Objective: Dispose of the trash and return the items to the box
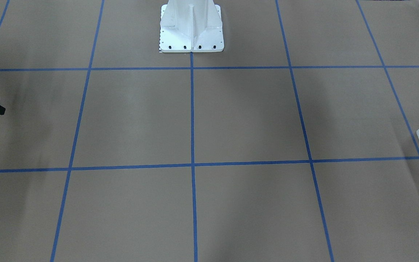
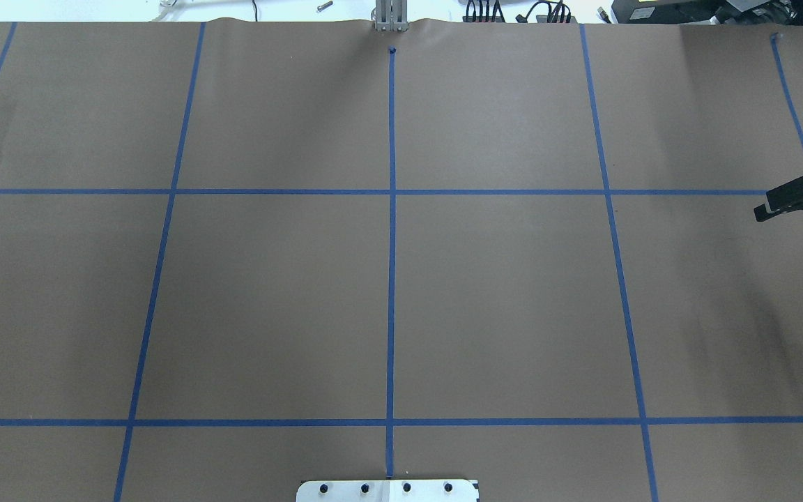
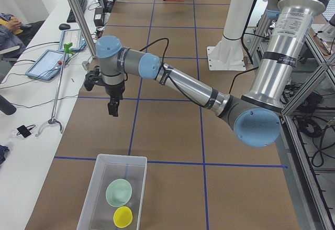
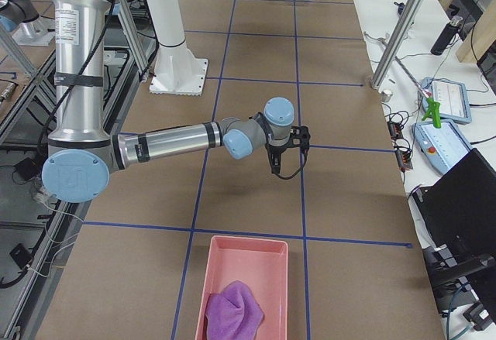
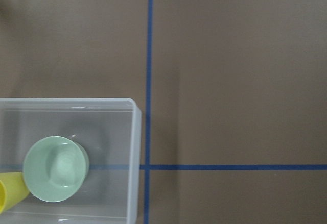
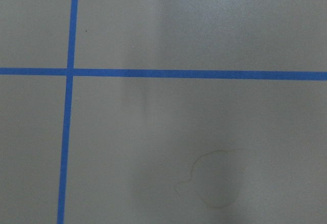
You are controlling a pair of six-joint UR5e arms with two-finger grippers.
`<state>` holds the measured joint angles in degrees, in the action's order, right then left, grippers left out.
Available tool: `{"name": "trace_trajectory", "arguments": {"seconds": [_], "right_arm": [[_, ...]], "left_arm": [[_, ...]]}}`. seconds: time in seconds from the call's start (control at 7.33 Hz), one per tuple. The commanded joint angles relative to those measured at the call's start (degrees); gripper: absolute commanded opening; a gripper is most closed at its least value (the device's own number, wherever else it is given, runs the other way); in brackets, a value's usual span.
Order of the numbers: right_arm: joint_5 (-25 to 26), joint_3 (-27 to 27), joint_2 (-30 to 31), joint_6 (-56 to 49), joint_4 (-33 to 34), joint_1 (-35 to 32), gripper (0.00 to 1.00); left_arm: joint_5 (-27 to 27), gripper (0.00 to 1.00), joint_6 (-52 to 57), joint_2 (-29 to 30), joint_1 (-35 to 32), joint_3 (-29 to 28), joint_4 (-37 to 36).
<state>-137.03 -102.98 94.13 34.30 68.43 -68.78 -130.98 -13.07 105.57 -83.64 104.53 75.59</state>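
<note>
A clear box (image 3: 137, 159) at the table's left end holds a green bowl (image 3: 119, 192) and a yellow cup (image 3: 123, 217). The left wrist view shows its corner (image 5: 135, 132), the bowl (image 5: 55, 169) and the cup (image 5: 7, 193). My left gripper (image 3: 112, 112) hangs above the table beyond the box; I cannot tell if it is open or shut. A pink bin (image 4: 246, 239) at the right end holds a purple cloth (image 4: 232, 309). My right gripper (image 2: 762, 212) hovers over bare table, open and empty; it also shows in the front view (image 1: 0, 109).
The white robot base (image 1: 191, 25) stands at the table's robot side. Blue tape lines grid the brown table. A side bench with a tablet (image 3: 49, 62) and a grabber tool (image 3: 57, 94) runs along the far edge, with an aluminium post (image 3: 78, 10).
</note>
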Motion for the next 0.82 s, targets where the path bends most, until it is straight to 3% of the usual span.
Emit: {"name": "trace_trajectory", "arguments": {"seconds": [0.0, 0.27, 0.68], "right_arm": [[0.54, 0.23, 1.76, -0.37, -2.77, -2.92, 1.00], [0.54, 0.85, 0.00, -2.03, -0.76, -5.04, 1.00], [0.45, 0.85, -1.22, -19.84, 7.39, -8.64, 1.00]], "left_arm": [[0.03, 0.97, -1.78, -5.78, 3.91, 6.65, 1.55], [-0.06, 0.97, -1.25, -11.43, 4.97, 5.87, 12.79], [-0.41, 0.97, -2.04, -10.74, 8.14, 6.74, 12.65]]}}
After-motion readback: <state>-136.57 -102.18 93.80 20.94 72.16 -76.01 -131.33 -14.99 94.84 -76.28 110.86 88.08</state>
